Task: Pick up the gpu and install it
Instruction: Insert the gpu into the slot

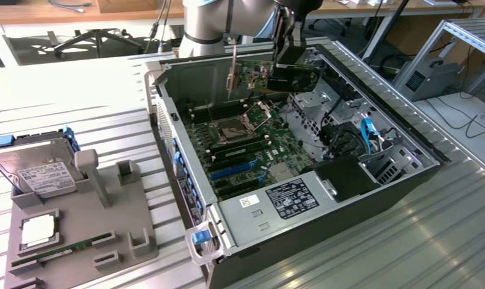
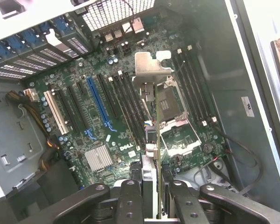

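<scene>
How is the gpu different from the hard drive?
The gpu is a thin dark card with a silver bracket; the hard drive is a silver box with a white label. The gpu hangs on edge over the open case, clamped in the gripper; the hard drive rests in the grey holder beside the case. Both are computer parts, and neither is fitted in the case.

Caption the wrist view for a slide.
The tool grips the gpu edge-on over the motherboard inside the open case.
</scene>
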Robot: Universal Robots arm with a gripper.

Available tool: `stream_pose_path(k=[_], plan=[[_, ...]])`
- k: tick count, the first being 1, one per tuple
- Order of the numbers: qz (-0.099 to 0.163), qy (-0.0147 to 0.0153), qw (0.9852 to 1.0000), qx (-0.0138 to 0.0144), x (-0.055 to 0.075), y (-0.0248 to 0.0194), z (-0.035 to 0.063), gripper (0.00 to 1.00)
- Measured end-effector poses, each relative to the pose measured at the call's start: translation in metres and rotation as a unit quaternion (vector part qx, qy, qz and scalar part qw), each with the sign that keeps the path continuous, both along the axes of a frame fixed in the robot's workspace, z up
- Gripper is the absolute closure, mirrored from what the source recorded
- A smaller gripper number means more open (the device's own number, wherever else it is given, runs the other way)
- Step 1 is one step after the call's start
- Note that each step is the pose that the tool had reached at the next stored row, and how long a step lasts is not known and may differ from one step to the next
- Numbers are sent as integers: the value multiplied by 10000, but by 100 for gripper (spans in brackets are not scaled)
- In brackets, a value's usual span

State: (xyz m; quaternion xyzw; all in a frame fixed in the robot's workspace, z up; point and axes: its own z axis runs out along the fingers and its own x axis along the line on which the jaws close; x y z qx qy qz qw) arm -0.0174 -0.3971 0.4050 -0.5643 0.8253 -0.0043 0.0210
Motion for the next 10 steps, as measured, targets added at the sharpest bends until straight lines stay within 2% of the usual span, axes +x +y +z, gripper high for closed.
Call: stream_pose_path(k=[10], plan=[[117, 0, 9999, 0, 0, 0, 0, 73]])
